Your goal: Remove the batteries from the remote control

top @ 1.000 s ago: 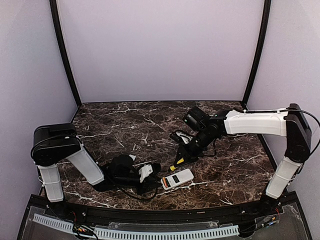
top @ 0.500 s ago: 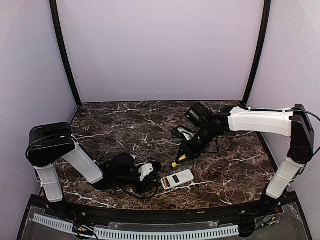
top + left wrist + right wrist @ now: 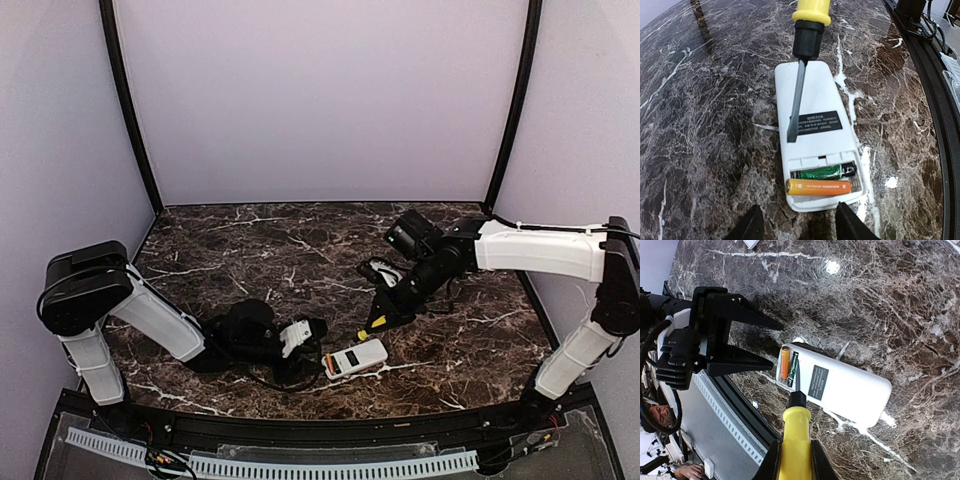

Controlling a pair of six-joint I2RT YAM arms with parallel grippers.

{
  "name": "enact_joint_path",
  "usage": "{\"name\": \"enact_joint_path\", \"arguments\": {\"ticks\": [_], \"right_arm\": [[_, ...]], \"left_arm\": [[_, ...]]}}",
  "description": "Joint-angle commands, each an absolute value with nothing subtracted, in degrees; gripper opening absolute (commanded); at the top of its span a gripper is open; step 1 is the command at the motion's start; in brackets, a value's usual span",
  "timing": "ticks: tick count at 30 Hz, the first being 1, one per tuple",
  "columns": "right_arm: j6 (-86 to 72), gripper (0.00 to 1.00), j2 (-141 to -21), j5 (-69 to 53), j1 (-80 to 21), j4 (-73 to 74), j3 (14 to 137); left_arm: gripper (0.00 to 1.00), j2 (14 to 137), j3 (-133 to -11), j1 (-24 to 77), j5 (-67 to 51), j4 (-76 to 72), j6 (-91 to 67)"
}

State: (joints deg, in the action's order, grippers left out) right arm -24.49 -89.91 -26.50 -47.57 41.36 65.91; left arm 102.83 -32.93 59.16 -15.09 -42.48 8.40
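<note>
From the top cam, the remote control [image 3: 356, 357] lies flat on the marble table [image 3: 250, 250] near the front edge, between the two arms. The left gripper [image 3: 318, 348] sits low, just beside the remote's closest end. The right gripper [image 3: 392, 303] slants in from behind with a yellow-handled screwdriver [image 3: 378, 322] clamped in it, blade aimed down at the remote. The left wrist cam is way clearer: the remote is back side up with its battery bay [image 3: 824, 181] uncovered at the end facing the lens. One orange battery [image 3: 818, 187] lies crosswise in the nearer slot. There's something green in the slot behind it, and that's a second cell. The left fingers [image 3: 752, 226] are spread wide on either side of that end, touching nothing. My guess is they're parked there to steady the remote or catch the cell when it pops. The screwdriver blade crosses the back with its tip just past the black label [image 3: 816, 121], short of the bay, and I can't say whether it's touching. The right wrist cam shows its own fingers squeezed around the yellow handle, which makes sense for levering. I'd say the tip needs to slide toward the bay and get under the battery.
</note>
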Motion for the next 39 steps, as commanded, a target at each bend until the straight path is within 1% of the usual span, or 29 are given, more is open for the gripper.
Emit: {"name": "enact_joint_path", "arguments": {"ticks": [1, 6, 13, 21, 39], "right_arm": [[-25.98, 0.0, -87.39, -27.13, -47.42, 39.33, 63.63], [-27.27, 0.0, -87.84, -28.35, -49.03, 37.0, 62.3], [-28.15, 0.0, -89.82, -28.15, -50.91, 35.73, 62.56], [-28.82, 0.0, -90.69, -27.59, -51.45, 35.54, 62.65], [-29.2, 0.0, -93.32, -25.62, -52.73, 36.67, 63.8]], "left_arm": [[0.48, 101.04, -33.66, 59.55, -14.61, -37.99, 9.25], [0.43, 101.62, -33.53, 59.66, -14.5, -37.88, 9.13], [0.43, 102.03, -33.5, 60.04, -14.35, -38.64, 8.52], [0.37, 103.86, -33.4, 60.63, -14.49, -41.71, 7.35], [0.33, 105.13, -33.39, 60.82, -14.69, -42.99, 7.34]]}}
